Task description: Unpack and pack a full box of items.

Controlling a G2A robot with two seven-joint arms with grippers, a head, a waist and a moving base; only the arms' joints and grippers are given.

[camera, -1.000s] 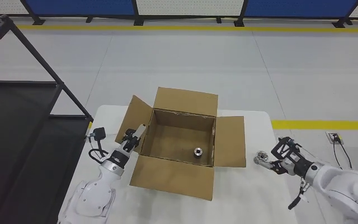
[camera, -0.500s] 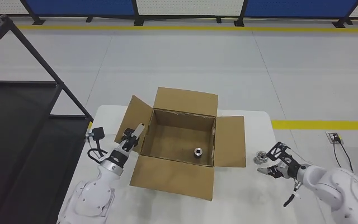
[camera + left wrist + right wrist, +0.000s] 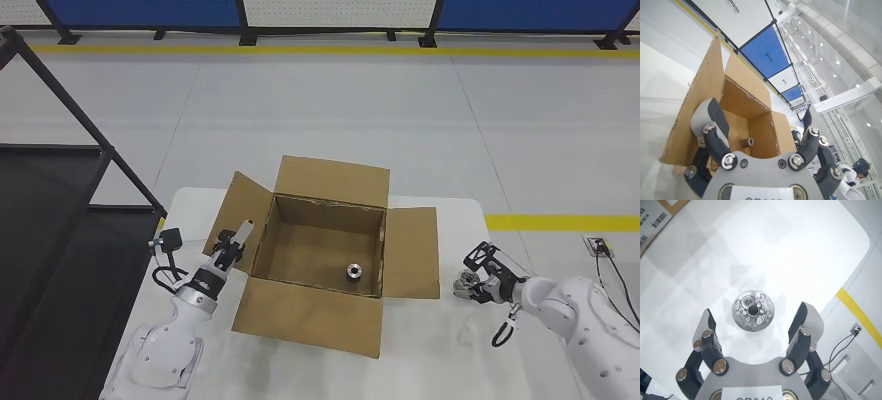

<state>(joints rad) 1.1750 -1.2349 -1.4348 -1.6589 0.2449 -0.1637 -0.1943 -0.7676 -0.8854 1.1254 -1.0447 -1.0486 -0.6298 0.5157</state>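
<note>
The right gripper (image 3: 755,311) stood spread over the round metal part (image 3: 753,313) lying on the table (image 3: 772,247) near the box (image 3: 333,182); judged heavy, rigid and slick, best pinched across its rim.

White arms (image 3: 178,325), grey end effectors (image 3: 762,106) (image 3: 756,308), black pads (image 3: 717,113), silver screws (image 3: 728,161).

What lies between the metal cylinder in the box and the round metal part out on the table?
In the top view: the box's side wall, its opened flap, then a strip of bare table.
</note>
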